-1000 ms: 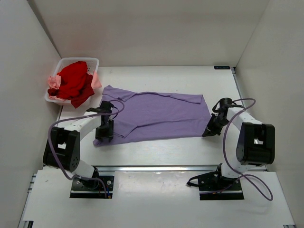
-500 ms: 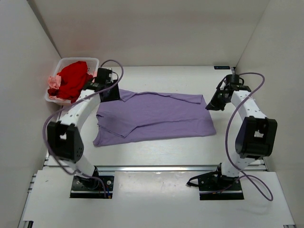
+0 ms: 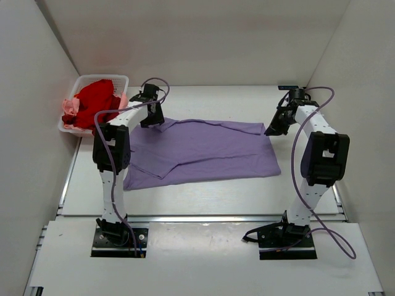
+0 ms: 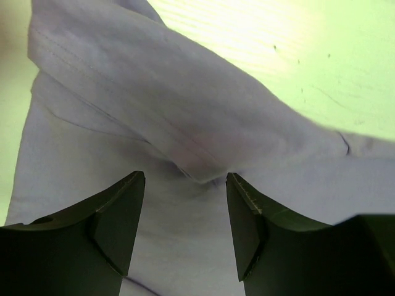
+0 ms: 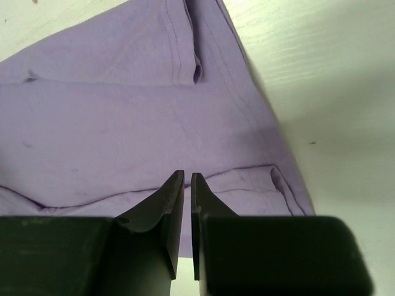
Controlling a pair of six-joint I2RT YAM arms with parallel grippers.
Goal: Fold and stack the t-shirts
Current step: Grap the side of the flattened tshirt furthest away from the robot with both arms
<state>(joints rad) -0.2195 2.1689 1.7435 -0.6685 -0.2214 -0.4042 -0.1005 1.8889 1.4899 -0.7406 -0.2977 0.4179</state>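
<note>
The lavender t-shirt (image 3: 203, 151) lies spread flat in the middle of the table. My left gripper (image 3: 150, 119) hovers over its far left corner, jaws open and empty. In the left wrist view the gripper (image 4: 185, 179) straddles a folded sleeve ridge (image 4: 154, 92). My right gripper (image 3: 271, 128) is at the shirt's far right corner. In the right wrist view the gripper (image 5: 187, 176) is shut with nothing between the jaws, just above the shirt's hemmed edge (image 5: 247, 179). The red t-shirt (image 3: 95, 102) and the pale pink t-shirt (image 3: 69, 108) are piled in the basket.
The white plastic basket (image 3: 121, 78) stands at the far left corner, against the left wall. White walls close in the table on the left, back and right. A metal rail (image 3: 203, 217) runs along the near edge.
Both arms have swung from the shirt's near corners out to its far corners. The shirt's near right corner has shifted slightly right.
</note>
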